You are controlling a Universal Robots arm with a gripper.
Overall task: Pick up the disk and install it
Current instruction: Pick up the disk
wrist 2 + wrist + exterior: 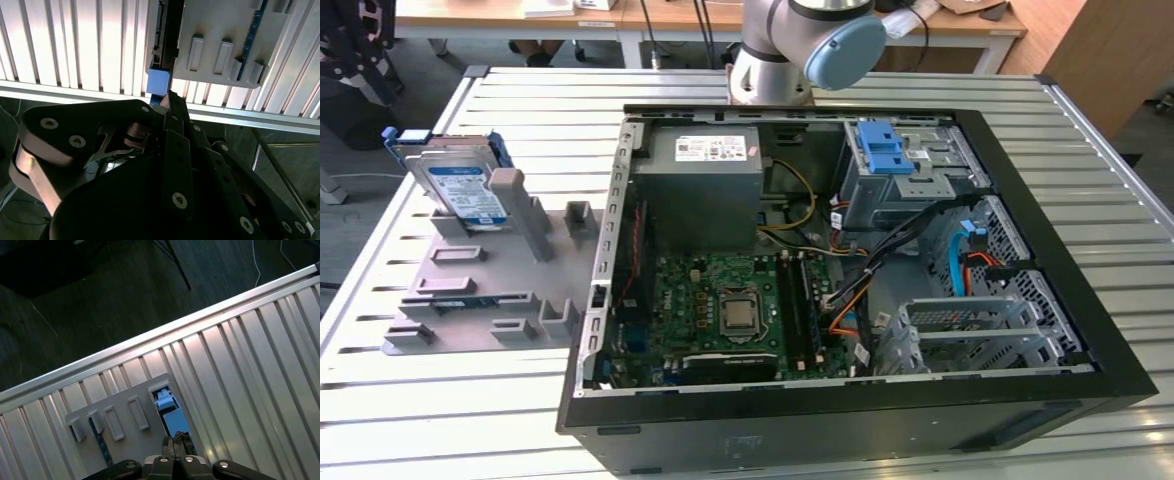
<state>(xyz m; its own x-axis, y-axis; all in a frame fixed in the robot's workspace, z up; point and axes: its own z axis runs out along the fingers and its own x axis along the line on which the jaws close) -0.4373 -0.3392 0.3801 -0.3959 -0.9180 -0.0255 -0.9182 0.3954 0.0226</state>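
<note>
Disk (pixel 464 187) stands tilted in a grey holder (pixel 507 275) on the counter (pixel 427 410), at the exterior view's left of the open computer case (pixel 854 420); pincer (pixel 170 97), fingers pressed together, grips nothing and hangs apart from the disk's blue edge in the second wrist view.

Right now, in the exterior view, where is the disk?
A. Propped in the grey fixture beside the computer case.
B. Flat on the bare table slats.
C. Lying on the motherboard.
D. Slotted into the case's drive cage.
A: the disk sits propped on edge in the grey fixture on the exterior view's left, outside the computer case.
</note>
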